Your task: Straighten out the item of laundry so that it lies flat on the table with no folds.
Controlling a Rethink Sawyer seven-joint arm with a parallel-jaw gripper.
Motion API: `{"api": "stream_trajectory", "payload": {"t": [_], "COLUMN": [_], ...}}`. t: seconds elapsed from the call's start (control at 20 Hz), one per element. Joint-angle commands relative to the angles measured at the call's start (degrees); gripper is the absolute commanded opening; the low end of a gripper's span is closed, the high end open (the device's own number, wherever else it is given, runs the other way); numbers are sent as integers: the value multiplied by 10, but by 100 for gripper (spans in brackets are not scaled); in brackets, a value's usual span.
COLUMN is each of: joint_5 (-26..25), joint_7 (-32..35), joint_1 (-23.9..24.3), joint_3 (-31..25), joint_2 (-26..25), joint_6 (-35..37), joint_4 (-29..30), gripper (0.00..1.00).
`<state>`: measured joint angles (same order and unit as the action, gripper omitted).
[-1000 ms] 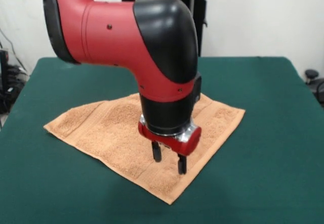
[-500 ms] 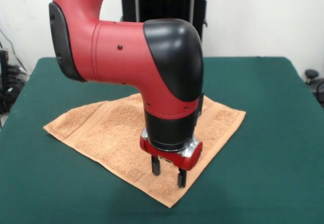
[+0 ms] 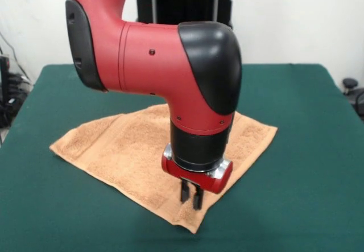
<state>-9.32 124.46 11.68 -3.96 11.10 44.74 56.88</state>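
While the fuzzy peach terry towel (image 3: 119,149) drapes green felt, the gripper (image 3: 190,198) pinches its corner.

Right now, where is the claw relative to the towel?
In the front view, the claw is closed low over the towel, by its near corner toward the bottom of the picture, right of centre on the green table.

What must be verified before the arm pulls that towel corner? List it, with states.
1. Gripper closed: ok, fingers together.
2. Gripper over the towel near its front corner: ok.
3. Cloth actually pinched: cannot tell, the fingertips meet at the fabric.
4. Towel flat: not ok, the front corner looks slightly lifted.
5. Green table offers room beyond the corner: ok.
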Motion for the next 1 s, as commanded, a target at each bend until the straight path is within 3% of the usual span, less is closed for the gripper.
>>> {"api": "stream_trajectory", "payload": {"t": [0.05,0.25,0.6,0.8,1.0], "joint_5": [-22,-18,-24,-23,-28], "joint_7": [-12,5,-5,-82,-94], "joint_1": [-17,-25,-25,22,50], "joint_3": [-43,-44,-57,-140,-211], "joint_2": [-43,-34,-68,-95,-130], "joint_6": [-58,-71,-96,-183,-262], "joint_4": [33,59,33,53,61], "gripper": [0,0,0,0,0]}}
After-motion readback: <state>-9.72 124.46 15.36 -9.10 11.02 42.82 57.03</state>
